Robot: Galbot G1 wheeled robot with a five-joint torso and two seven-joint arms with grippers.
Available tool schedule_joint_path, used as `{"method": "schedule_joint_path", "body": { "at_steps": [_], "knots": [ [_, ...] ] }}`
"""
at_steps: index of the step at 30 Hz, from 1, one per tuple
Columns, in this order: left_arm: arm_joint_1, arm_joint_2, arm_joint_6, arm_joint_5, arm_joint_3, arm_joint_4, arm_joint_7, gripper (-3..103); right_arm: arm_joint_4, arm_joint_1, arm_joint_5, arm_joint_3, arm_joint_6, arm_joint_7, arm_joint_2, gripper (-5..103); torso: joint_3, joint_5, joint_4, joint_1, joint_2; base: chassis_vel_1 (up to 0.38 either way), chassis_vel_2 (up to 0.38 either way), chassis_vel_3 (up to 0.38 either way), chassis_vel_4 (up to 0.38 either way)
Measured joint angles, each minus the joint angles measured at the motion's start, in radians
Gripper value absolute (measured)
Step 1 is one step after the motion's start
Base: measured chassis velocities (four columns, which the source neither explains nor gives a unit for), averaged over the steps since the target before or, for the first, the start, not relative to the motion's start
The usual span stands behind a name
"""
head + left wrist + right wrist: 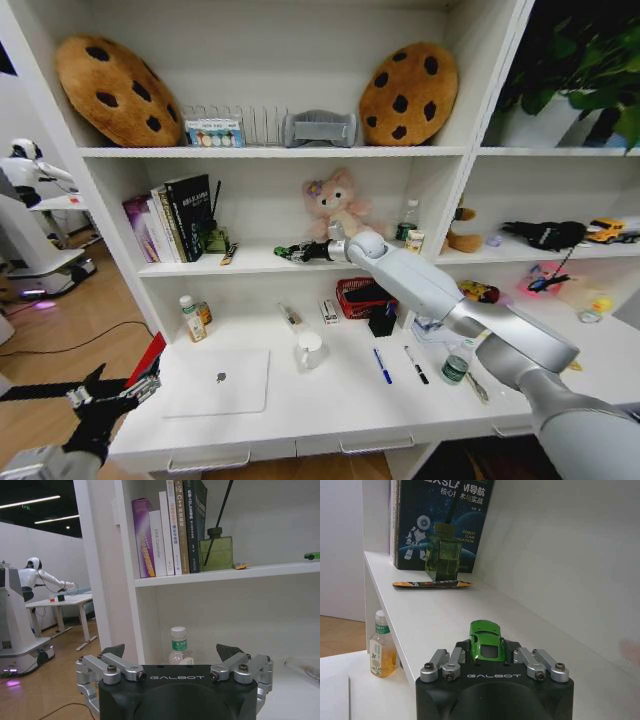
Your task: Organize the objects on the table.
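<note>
Right wrist view showed our right gripper (pixel 486 656) clamping the green toy car (pixel 486 641) over the shelf (pixel 440 610), where slipping could drop it, while our left gripper (pixel 172 656) waited open.

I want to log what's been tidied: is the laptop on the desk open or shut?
Shut. The silver laptop lies flat on the white desk, lid down with the logo facing up; no screen or keyboard shows.
</note>
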Motion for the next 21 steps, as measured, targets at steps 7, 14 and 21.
{"method": "schedule_joint_path", "body": {
  "at_steps": [7,14,21],
  "knots": [
    [0.000,0.000,0.000,0.000,0.000,0.000,0.000,100,0.054,0.008,0.030,0.018,0.003,0.042,-0.052,64,0.000,0.0001,-0.0003,0.000,0.000,0.000,0.000,0.000,0.000],
    [0.000,0.000,0.000,0.000,0.000,0.000,0.000,100,0.284,-0.054,0.116,0.159,0.023,0.299,-0.156,85,0.000,0.0001,0.0002,0.000,0.000,0.000,0.000,0.000,0.000],
    [0.000,0.000,0.000,0.000,0.000,0.000,0.000,100,0.662,-0.233,0.159,0.357,0.009,0.509,-0.388,100,0.000,0.0002,0.0004,0.000,0.000,0.000,0.000,0.000,0.000]
  ]
}}
